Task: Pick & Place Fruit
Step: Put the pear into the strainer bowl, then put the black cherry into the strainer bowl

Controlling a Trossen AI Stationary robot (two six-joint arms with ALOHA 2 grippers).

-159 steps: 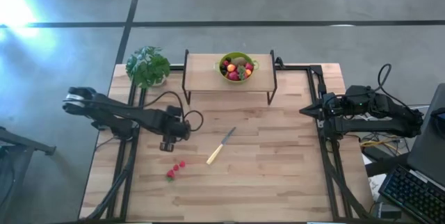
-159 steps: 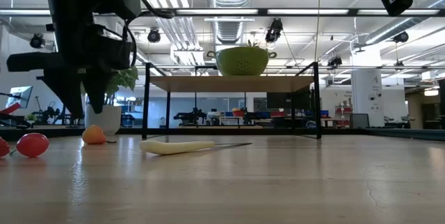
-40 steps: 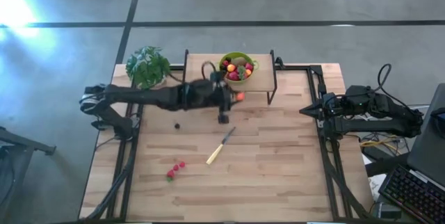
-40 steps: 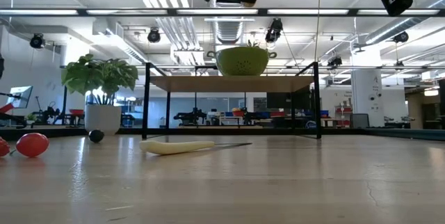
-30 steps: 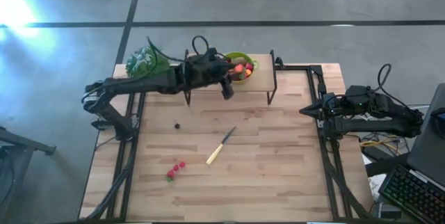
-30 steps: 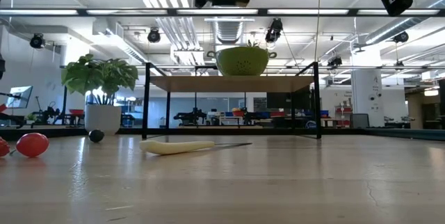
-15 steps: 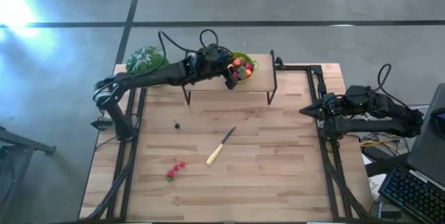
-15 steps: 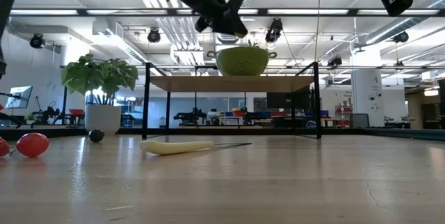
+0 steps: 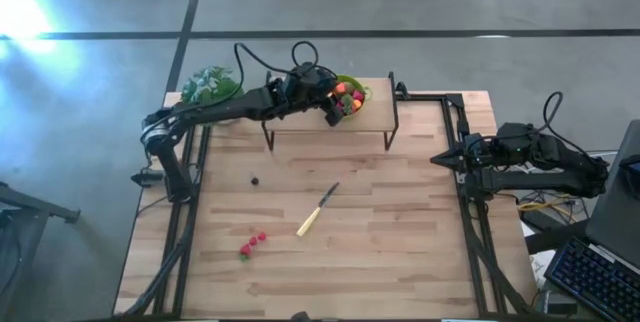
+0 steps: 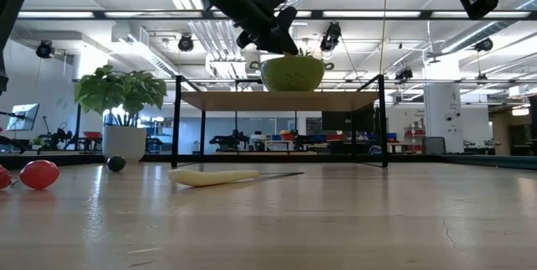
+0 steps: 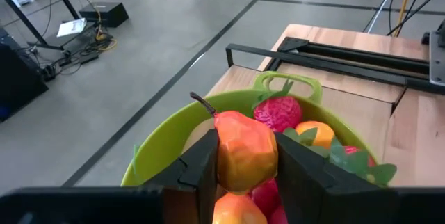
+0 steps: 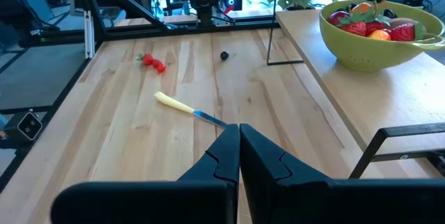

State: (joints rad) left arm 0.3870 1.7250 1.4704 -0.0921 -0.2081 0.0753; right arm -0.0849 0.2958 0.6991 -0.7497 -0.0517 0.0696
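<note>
My left gripper [image 11: 245, 161] pinches an orange fruit [image 11: 245, 156] over the bowl [image 11: 161, 149]. Lower it, then release gently. Right gripper [image 12: 238, 147] shut, idle.

The left arm is stretched out long and raised, reaching across toward the far middle of the worktop, its wrist tipped downward. The left hand [image 9: 338, 103] is clamped on something between its two dark fingers [image 11: 199, 172]. The right arm sits folded at the right edge, its right hand [image 9: 437, 160] pinched closed.
</note>
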